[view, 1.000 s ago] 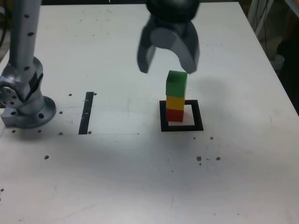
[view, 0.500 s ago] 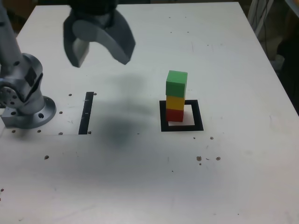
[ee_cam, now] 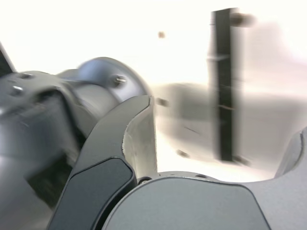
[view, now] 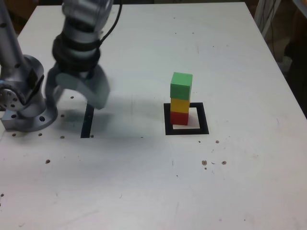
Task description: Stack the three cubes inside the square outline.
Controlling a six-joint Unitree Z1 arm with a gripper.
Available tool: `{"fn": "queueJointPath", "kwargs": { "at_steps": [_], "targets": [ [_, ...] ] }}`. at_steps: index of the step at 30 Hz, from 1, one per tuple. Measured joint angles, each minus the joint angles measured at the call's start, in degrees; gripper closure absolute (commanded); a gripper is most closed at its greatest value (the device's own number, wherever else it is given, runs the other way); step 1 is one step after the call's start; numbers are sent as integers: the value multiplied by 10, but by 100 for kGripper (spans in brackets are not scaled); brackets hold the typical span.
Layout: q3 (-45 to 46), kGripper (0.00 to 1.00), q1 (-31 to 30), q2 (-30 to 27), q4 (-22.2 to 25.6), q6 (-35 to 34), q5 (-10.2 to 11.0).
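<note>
In the exterior view the three cubes stand in one stack: the green cube [view: 181,86] on top, the yellow cube [view: 180,104] under it, the red cube [view: 180,117] at the bottom. The stack rests inside the square outline [view: 186,130], towards its left side. My gripper [view: 76,99] hangs far to the exterior view's left of the stack, low over the table, open and empty. In the blurred wrist view its fingers [ee_cam: 139,139] stand wide apart with nothing between them.
A thin black strip [view: 88,120] lies on the white table [view: 158,182] just under the gripper, and shows in the wrist view as the same black strip [ee_cam: 223,86]. The arm's grey base [view: 24,105] stands at the exterior view's left edge. Small dark specks dot the table.
The gripper has left the stack, swung to the exterior view's left and come down over the black strip beside the arm's base. The stack has not moved.
</note>
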Motion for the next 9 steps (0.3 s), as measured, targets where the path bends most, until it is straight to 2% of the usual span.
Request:
{"fn": "queueJointPath", "kwargs": {
  "at_steps": [9],
  "targets": [
    [12, 1, -12, 0, -9, -23, 2]
  ]
}}
